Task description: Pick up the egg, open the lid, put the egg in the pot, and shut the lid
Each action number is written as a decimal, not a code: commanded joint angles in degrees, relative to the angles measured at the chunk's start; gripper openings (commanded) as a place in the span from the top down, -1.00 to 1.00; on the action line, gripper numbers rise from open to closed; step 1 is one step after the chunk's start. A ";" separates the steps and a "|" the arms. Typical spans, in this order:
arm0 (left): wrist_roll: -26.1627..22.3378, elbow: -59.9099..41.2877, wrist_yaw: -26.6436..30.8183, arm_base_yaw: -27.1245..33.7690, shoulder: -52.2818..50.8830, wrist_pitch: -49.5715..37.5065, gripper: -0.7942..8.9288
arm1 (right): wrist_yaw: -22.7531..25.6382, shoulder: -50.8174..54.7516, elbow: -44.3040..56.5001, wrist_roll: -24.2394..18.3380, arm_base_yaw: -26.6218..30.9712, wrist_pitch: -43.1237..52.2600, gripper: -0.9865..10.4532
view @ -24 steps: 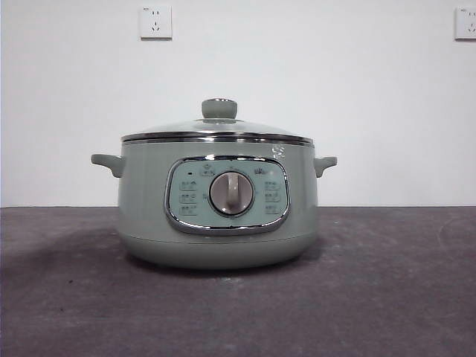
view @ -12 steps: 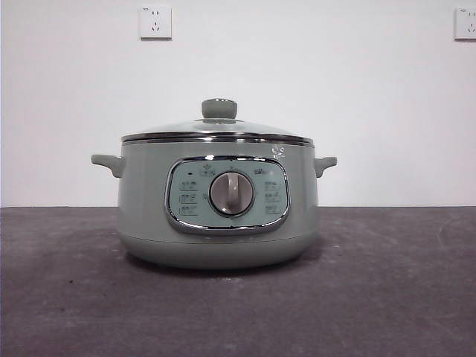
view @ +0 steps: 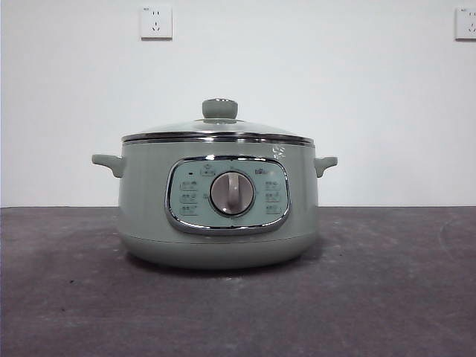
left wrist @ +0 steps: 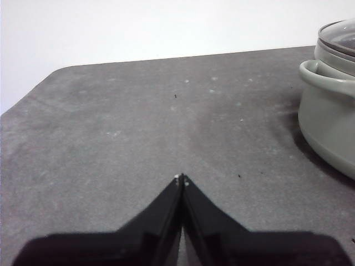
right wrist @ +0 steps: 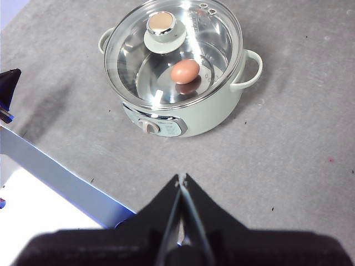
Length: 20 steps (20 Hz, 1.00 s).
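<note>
With the egg point(right wrist: 184, 71) inside the pot point(view: 218, 201) under the seated lid point(right wrist: 173, 52), I'd keep both empty grippers, left gripper point(left wrist: 181, 178) and right gripper point(right wrist: 181, 178), pinched closed and well clear.

Barely anything to report. Seen from the front, nudged perhaps a hair toward the right of the frame: pot point(view: 149, 212) and lid point(view: 186, 128) in the centre, and with them the wall socket point(view: 156, 22) at upper left. Shifted all alike, as a whole picture, not one thing against another. Too slight to call with certainty. For both wrist views, nothing earlier to compare against, so no change to tell there.
</note>
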<state>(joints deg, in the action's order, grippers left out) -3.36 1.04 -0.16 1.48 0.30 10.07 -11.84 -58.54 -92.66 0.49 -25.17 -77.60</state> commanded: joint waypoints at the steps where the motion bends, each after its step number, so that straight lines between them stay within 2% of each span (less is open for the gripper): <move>1: 0.59 -0.83 0.07 0.20 -0.20 -0.13 0.84 | 0.17 0.09 0.22 0.48 -0.07 -0.87 0.82; 11: 0.59 -0.83 0.04 0.20 -0.20 -0.11 0.84 | 0.17 0.11 0.22 0.46 -0.07 -0.87 0.82; 12: 0.59 -0.83 0.04 0.20 -0.20 -0.13 0.84 | 0.28 0.15 0.22 -0.31 0.07 -0.83 0.83; 13: 0.57 -0.83 0.04 0.20 -0.20 -0.11 0.84 | 0.92 1.01 0.22 -3.54 0.79 0.04 0.83; 16: 0.57 -0.83 0.04 0.20 -0.20 -0.11 0.84 | 0.48 6.23 1.14 -5.53 5.84 6.73 0.83; 19: 0.59 -0.83 0.04 0.20 -0.20 -0.13 0.84 | -6.56 15.34 9.22 -5.57 13.18 18.93 0.83; 20: 0.59 -0.83 0.04 0.20 -0.17 -0.11 0.84 | -6.29 18.60 13.00 -5.64 15.41 22.05 0.83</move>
<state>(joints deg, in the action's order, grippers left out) -3.36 1.04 -0.16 1.48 0.30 10.09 -17.91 -39.90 -81.28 -4.62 -10.07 -55.68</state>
